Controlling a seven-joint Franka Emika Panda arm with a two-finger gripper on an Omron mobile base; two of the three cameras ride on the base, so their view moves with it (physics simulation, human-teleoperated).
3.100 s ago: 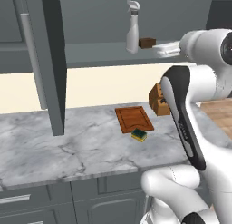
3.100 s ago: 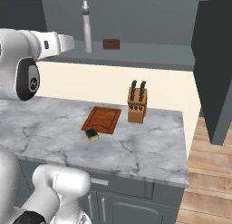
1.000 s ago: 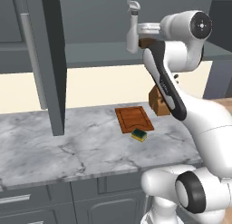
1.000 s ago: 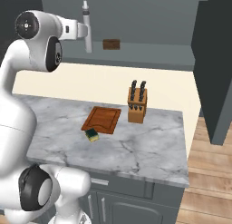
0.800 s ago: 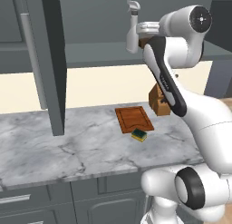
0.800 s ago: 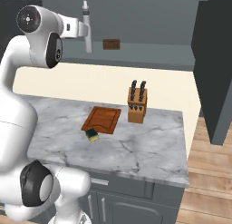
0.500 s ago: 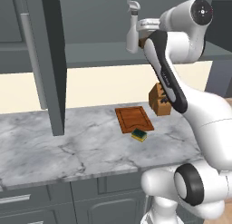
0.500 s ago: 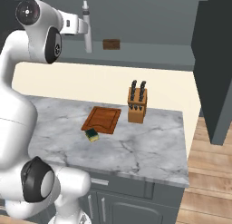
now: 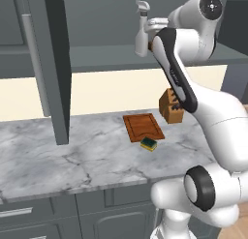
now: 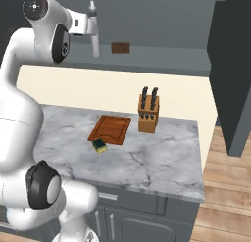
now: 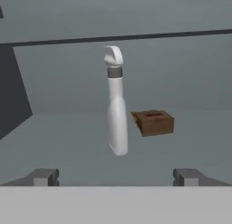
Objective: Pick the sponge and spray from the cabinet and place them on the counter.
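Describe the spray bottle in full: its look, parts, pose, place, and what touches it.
The spray is a slim, whitish, translucent-looking bottle with a grey collar and a white trigger nozzle on top. It stands upright on the grey inner shelf of the cabinet, a small brown box beside it but apart. Nothing but the shelf touches it: the gripper is open, its fingertips spread to either side, short of the bottle.

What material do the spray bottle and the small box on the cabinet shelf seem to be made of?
The spray bottle looks like smooth, pale, slightly translucent plastic with a grey collar under its white nozzle. The small box is matte brown, probably cardboard or wood; the rendering leaves that open.
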